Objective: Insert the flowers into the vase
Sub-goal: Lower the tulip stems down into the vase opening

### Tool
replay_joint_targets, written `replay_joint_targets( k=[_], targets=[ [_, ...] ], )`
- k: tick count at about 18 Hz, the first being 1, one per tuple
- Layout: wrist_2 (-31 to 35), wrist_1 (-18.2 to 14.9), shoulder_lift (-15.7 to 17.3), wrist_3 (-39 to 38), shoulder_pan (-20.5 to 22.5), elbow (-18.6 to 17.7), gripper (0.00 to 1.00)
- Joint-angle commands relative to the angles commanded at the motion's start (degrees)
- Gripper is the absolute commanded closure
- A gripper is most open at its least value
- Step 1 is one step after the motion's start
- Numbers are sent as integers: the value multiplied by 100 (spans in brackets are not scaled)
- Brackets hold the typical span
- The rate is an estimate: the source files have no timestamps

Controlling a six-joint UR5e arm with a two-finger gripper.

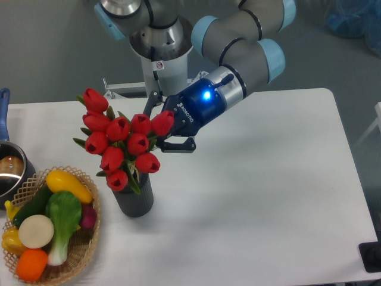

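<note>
The red tulip bunch (122,140) stands with its stems down in the dark ribbed vase (136,199), at about eight o'clock from the gripper (159,128). Its fingers straddle the rightmost blooms, seemingly unclenched; likely steadying or letting go.

- The dark grey ribbed vase (135,199) is standing upright on the white table (268,196), left of the table's middle.
- The bunch of red tulips (122,140) is sitting in the vase's mouth, spreading wider than it.
- The black two-finger gripper (156,126) is sitting just right of the bunch, at its upper buds.
- The woven wicker basket (83,250) of toy vegetables is lying left of the vase, near the front-left corner.
- The blue-handled metal pot (9,170) is sitting behind the basket at the left edge.
</note>
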Motion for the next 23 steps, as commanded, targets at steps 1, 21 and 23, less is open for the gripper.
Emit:
replay_joint_targets(
  k=[1, 21, 23],
  targets=[
    [9, 0, 9, 0, -9, -26, 92],
    [316, 27, -61, 738, -26, -642, 86],
    [316, 27, -61, 878, -44, -712, 85]
  ],
)
